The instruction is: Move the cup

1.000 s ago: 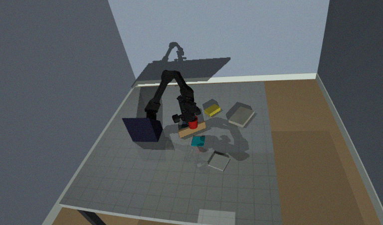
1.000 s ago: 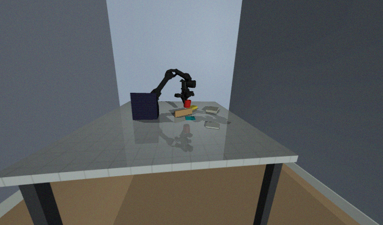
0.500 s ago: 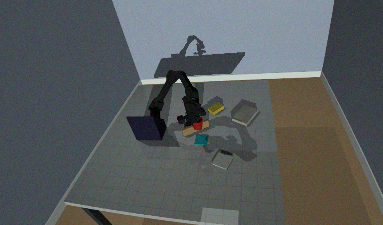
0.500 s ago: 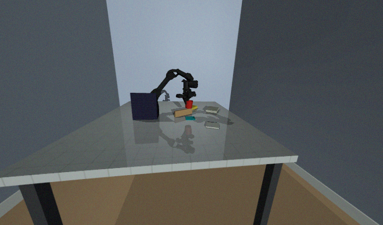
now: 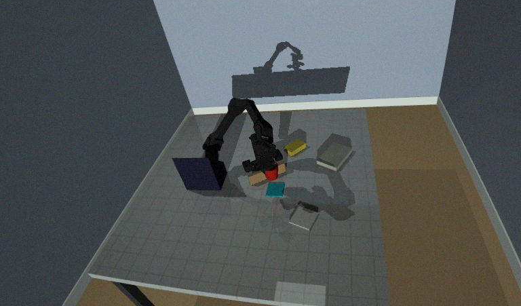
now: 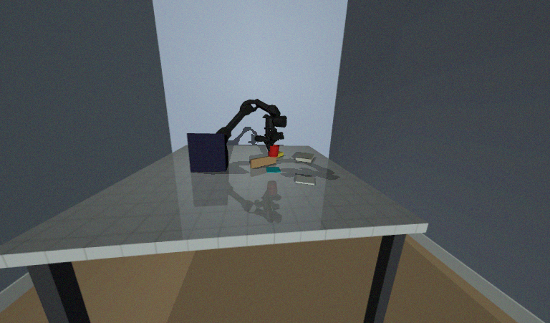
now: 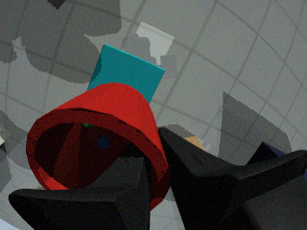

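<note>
My gripper (image 5: 268, 165) (image 6: 273, 142) (image 7: 153, 134) is shut on the wall of a red cup (image 5: 271, 172) (image 6: 273, 150) (image 7: 109, 122) and holds it upright in the air. In the wrist view I see a blue marble (image 7: 103, 144) and a green marble (image 7: 86, 126) inside the cup. The cup hangs over a tan wooden bar (image 5: 256, 178) (image 6: 259, 162). A teal pad (image 5: 275, 188) (image 6: 273, 170) (image 7: 129, 71) lies flat just in front of the bar. A yellow pad (image 5: 294, 146) (image 6: 280, 155) lies behind the cup, to the right.
A dark blue box (image 5: 199, 173) (image 6: 206, 152) stands to the left by the arm's base. A thick grey book (image 5: 334, 156) (image 6: 304, 156) lies at the back right. A thinner grey book (image 5: 304, 217) (image 6: 304, 179) lies in front of the teal pad.
</note>
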